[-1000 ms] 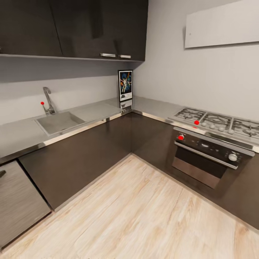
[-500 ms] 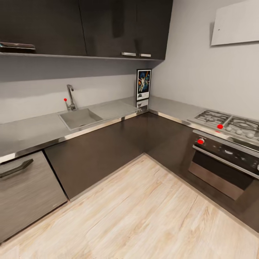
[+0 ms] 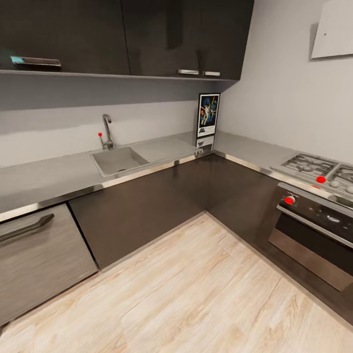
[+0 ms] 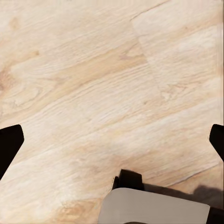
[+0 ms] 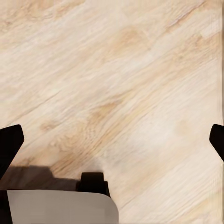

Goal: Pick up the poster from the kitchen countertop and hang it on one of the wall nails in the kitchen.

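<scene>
Standing upright in the corner of the smooth light-grey L-shaped counter (image 3: 54,176), the portrait, black-framed, dark blue film poster (image 3: 208,115) leans against the grey wall, right of the square inset sink (image 3: 119,160). Our left pincer (image 4: 112,142) and right pincer (image 5: 112,142) both hang spread apart over pale wooden floor (image 3: 196,299), holding nothing.

Oven (image 3: 318,235) and hob (image 3: 318,171) cut off at frame edge
</scene>
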`<state>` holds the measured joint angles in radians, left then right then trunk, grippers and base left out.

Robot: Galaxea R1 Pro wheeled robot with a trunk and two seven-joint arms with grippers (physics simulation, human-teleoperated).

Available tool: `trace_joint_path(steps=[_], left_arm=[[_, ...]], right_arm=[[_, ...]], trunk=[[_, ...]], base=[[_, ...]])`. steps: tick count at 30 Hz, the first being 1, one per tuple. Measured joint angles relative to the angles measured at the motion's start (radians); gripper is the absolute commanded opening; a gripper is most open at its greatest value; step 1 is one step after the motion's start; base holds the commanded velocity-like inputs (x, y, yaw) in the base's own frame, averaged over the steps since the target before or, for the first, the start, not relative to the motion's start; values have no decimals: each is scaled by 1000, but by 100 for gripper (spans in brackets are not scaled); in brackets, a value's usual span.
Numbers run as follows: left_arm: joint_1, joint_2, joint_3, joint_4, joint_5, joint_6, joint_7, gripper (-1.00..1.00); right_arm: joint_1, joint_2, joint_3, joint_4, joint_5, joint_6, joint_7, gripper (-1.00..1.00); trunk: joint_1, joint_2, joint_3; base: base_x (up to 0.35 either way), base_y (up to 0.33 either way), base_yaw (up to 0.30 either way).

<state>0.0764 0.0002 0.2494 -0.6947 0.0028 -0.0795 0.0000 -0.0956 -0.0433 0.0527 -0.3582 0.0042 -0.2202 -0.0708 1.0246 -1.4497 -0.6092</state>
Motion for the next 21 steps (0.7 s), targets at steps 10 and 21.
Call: trace_joint_path(steps=[10, 21], left_arm=[[0, 0, 0, 0, 0, 0, 0, 100], [0, 0, 0, 0, 0, 0, 0, 100]], right_arm=[[0, 0, 0, 0, 0, 0, 0, 100], [0, 0, 0, 0, 0, -1, 0, 100]], trunk=[[0, 0, 0], [0, 0, 0]], base=[[224, -224, 4], [232, -246, 178]])
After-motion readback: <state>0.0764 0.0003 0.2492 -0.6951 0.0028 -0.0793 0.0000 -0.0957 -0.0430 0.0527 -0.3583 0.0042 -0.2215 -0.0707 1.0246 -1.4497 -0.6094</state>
